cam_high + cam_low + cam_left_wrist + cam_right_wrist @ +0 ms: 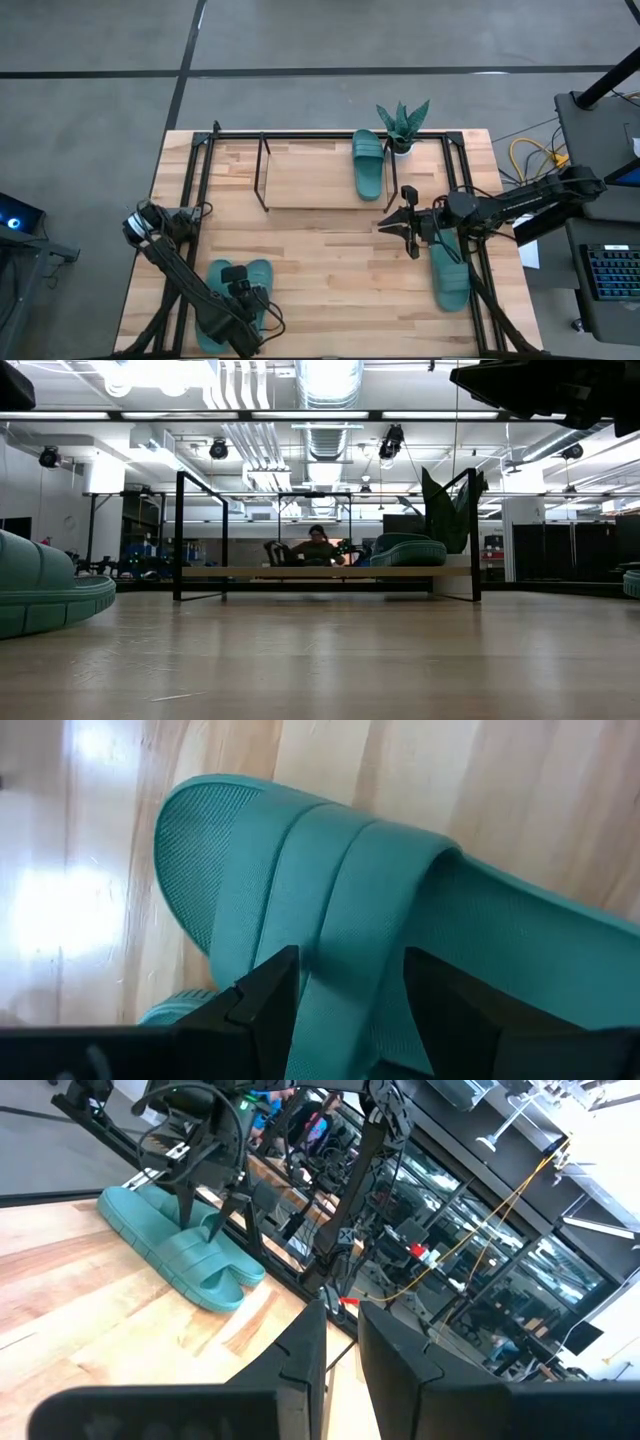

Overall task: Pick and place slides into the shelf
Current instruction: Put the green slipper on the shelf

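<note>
Straddling a slide's strap [345,935] with my left claw [237,290], lower left; one slide [367,163] shelved, three remaining.

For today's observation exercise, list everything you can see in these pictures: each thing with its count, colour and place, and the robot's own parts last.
slides: four, teal-green; one on the shelf beside the plant, one on the table under the right arm, two side by side at the near left.
shelf: one, black rods with a light wood board, far side of the table.
potted plant: one, spiky green, beside the shelf.
table: one, light wood.
person: one, far off beyond the table in the low view.
left tool: fingers astride a slide's strap at the near left.
right tool: empty, mid-table, in front of the shelf.
</note>
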You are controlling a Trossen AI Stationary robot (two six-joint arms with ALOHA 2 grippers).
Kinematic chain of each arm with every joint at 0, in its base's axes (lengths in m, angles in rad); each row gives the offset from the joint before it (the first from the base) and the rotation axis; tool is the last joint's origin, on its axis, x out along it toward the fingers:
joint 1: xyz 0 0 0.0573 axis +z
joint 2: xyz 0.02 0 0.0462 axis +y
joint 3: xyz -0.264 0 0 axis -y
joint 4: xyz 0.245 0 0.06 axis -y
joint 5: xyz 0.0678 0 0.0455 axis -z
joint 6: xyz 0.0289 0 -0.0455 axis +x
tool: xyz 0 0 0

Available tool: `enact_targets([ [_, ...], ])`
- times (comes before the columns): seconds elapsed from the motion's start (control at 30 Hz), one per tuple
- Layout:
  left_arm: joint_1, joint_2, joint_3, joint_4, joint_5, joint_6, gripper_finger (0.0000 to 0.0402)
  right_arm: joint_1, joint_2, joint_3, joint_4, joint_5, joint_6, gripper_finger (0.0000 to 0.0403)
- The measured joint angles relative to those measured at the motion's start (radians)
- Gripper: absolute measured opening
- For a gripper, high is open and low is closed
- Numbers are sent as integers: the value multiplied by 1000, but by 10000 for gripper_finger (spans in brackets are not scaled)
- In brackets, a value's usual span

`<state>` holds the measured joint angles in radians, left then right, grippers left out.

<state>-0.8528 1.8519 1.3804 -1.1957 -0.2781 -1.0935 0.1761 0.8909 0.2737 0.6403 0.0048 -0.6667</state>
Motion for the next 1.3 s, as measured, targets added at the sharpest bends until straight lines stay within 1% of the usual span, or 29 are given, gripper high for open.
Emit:
enact_targets([
  [0.1,0,10,0,-17,-22,0,166,0,0,0,0,0,0,54],
  [0.27,0,32,0,-81,-25,0,166,0,0,0,0,0,0,54],
  [0.5,1,44,0,-87,-40,1,166,0,0,0,0,0,1,54],
  [0.67,1,44,0,-96,-77,26,160,0,0,0,0,0,1,54],
  [0.77,1,44,0,-95,-79,40,135,0,0,0,0,0,1,54],
  [0.9,1,44,0,-96,-80,83,84,0,0,0,-1,0,1,54],
  [1.1,3,44,0,-99,-82,99,12,0,0,0,-2,0,1,54],
  [1.3,14,34,0,-122,-94,106,3,0,0,0,-2,0,1,54],
])
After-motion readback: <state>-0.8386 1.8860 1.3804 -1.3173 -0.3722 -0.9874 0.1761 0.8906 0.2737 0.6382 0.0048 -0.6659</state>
